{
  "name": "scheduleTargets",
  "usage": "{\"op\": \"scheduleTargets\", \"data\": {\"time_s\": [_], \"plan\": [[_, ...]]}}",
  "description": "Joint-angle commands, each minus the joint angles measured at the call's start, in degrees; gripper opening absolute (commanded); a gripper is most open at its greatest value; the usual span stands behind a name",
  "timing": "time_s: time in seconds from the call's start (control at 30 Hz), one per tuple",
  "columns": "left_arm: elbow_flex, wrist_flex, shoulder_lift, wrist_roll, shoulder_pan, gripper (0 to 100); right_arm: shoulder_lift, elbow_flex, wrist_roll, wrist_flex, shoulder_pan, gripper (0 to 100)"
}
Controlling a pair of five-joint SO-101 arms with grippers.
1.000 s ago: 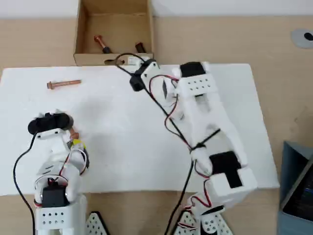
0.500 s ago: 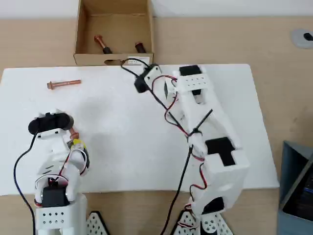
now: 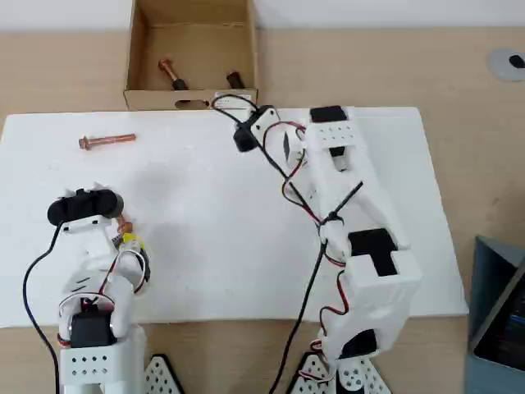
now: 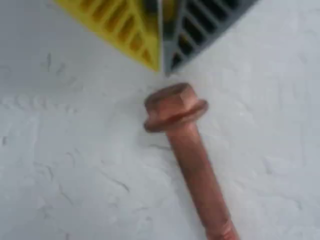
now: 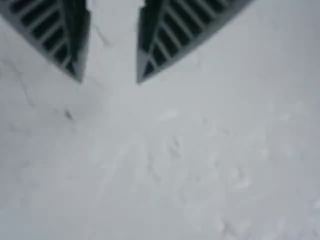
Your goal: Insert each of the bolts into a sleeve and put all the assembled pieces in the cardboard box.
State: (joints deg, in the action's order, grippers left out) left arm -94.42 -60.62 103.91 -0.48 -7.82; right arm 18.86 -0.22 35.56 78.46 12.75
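copper hex-flange bolt (image 4: 192, 164) on pebbly white mat (image 4: 70, 170) — ribbed left hand (image 4: 161, 62) closed

The bolts (image 3: 107, 140) are copper-coloured, the sheet (image 3: 205, 222) white with a faint crinkled texture, the tabletop (image 3: 467, 123) light wood and the box (image 3: 136, 57) brown cardboard. The left gripper (image 4: 161, 67) is ribbed, yellow on one side and grey on the other; the right gripper (image 5: 107, 75) is grey and ribbed.

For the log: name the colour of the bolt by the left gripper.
Copper; the bolt is clearest in the left wrist view.
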Motion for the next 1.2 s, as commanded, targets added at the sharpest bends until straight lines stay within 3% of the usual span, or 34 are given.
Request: {"op": "scheduleTargets", "data": {"time_s": [0.0,0.23,1.17], "plan": [[0.35,-0.18,0.48,-0.26,-0.18,0,-0.48,-7.78,0.53,3.43,-0.75,9.5],[0.35,-0.18,0.48,-0.26,-0.18,0,-0.04,-16.75,0.79,7.82,-0.75,14.7],[0.35,-0.18,0.48,-0.26,-0.18,0,13.76,-28.53,3.43,10.73,-4.18,14.7]]}}
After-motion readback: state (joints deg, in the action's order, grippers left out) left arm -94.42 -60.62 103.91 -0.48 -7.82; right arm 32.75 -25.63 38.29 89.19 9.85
